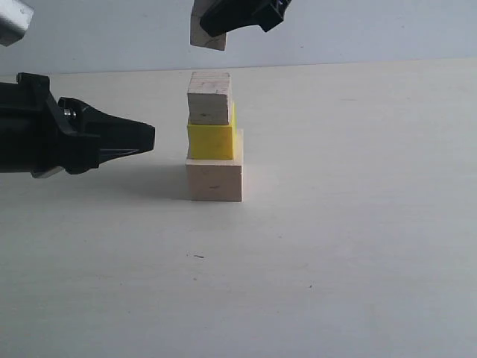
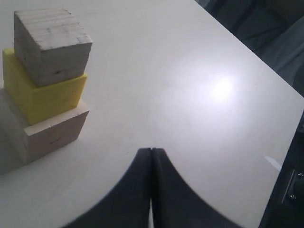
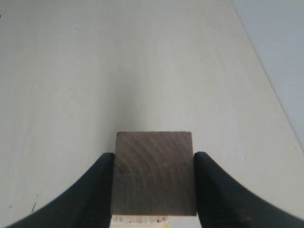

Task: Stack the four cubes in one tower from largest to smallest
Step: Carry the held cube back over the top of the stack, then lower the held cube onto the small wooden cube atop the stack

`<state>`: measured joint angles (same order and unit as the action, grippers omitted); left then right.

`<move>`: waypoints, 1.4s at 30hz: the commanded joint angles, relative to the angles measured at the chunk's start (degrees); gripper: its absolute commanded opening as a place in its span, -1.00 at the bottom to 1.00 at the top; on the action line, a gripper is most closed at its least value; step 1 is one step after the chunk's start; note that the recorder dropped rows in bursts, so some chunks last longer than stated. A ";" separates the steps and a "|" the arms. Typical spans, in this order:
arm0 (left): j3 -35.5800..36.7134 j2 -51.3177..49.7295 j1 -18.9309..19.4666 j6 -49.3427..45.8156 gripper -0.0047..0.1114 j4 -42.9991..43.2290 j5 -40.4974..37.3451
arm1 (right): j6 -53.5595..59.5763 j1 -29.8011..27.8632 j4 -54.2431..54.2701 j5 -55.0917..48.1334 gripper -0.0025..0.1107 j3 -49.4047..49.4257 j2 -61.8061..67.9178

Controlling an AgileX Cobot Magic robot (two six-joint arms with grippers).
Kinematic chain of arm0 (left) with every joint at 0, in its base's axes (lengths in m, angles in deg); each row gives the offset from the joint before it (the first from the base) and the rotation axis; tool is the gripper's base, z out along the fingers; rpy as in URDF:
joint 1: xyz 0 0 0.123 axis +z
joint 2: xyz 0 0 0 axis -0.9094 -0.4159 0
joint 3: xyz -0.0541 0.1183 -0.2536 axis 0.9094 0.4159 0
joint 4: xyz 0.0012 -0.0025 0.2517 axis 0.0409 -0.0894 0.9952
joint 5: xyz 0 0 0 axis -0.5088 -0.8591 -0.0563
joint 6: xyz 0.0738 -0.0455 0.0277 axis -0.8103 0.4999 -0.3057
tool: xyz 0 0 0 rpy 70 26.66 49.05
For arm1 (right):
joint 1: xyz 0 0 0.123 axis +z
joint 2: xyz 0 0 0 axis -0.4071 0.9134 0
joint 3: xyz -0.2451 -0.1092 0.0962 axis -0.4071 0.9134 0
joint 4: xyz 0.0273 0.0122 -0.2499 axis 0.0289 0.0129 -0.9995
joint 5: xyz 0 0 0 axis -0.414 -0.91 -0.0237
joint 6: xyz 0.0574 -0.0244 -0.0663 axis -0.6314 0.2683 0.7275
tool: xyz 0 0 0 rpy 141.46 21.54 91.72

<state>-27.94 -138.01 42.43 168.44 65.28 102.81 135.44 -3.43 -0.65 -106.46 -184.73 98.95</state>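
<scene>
Three cubes stand stacked on the table: a large pale wood cube (image 1: pixel 215 181) at the bottom, a yellow cube (image 1: pixel 211 142) on it, and a smaller pale wood cube (image 1: pixel 209 98) on top. The stack also shows in the left wrist view, with its top cube (image 2: pixel 51 45) turned slightly. My right gripper (image 1: pixel 223 26) hangs above the stack, shut on the smallest pale cube (image 3: pixel 154 173), whose corner (image 1: pixel 205 36) shows at the top of the exterior view. A sliver of the stack's top cube (image 3: pixel 140 220) shows just under the held one. My left gripper (image 1: pixel 149 137) is shut and empty, left of the yellow cube.
The pale table (image 1: pixel 335 246) stretches around the stack. Its edge (image 2: pixel 256 61) runs beside dark floor in the left wrist view. A grey metal piece (image 1: pixel 11 22) sits at the top left corner of the exterior view.
</scene>
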 commanded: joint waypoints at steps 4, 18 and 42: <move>0.04 0.38 -0.38 -0.93 -0.92 -0.25 -1.55 | -0.27 2.62 -1.24 -0.18 -0.96 -0.56 1.72; 0.04 0.38 -0.38 -0.93 -0.92 -0.25 -1.99 | -1.90 2.75 -5.48 0.06 -0.96 -0.88 2.87; 0.04 0.38 -0.38 -0.93 -0.92 -0.25 -1.99 | -2.45 2.75 -4.52 -0.13 -0.96 -0.88 4.06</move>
<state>-27.94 -138.01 42.43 167.57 65.28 101.20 133.35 -0.74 -6.12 -106.75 -185.24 103.09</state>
